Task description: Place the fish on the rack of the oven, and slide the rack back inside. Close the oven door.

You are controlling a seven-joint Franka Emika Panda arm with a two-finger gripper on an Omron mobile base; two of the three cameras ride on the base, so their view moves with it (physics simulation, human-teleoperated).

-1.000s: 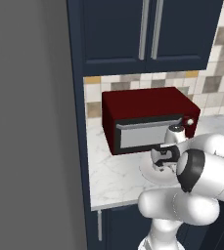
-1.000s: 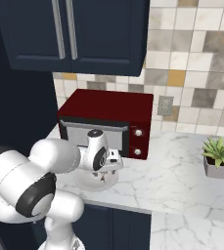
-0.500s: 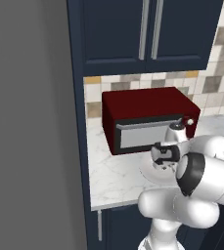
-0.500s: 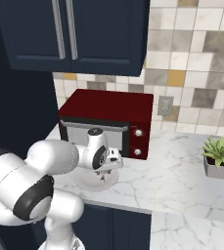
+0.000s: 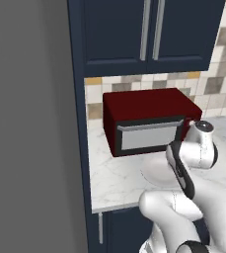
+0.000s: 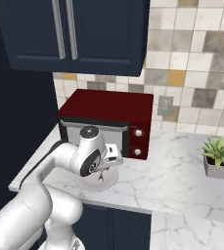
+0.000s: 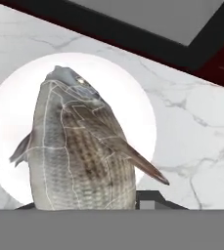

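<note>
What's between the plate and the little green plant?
Just bare marble counter. The right base view shows nothing between the plate and the plant.

1. Fish (image 7: 79, 151): grey-silver body with brownish, darker scale markings and thin pale lines; fins dark grey-brown.
2. Plate (image 7: 133, 102): plain round white.
3. Bench (image 6: 182, 180): white marble with faint grey veining.
4. Microwave (image 5: 144, 106): dark red casing; black-framed grey door; two small white knobs on a red panel.
5. Wall cabinets (image 5: 134, 34): dark navy doors with slim silver bar handles.
6. Backsplash tiles (image 6: 201, 53): patchwork of cream, beige, grey, brown and mustard squares.
7. Potted plant (image 6: 220, 154): green spiky leaves in a pale grey pot.
8. Robot arm (image 6: 69, 161): glossy white with dark joints.
</note>
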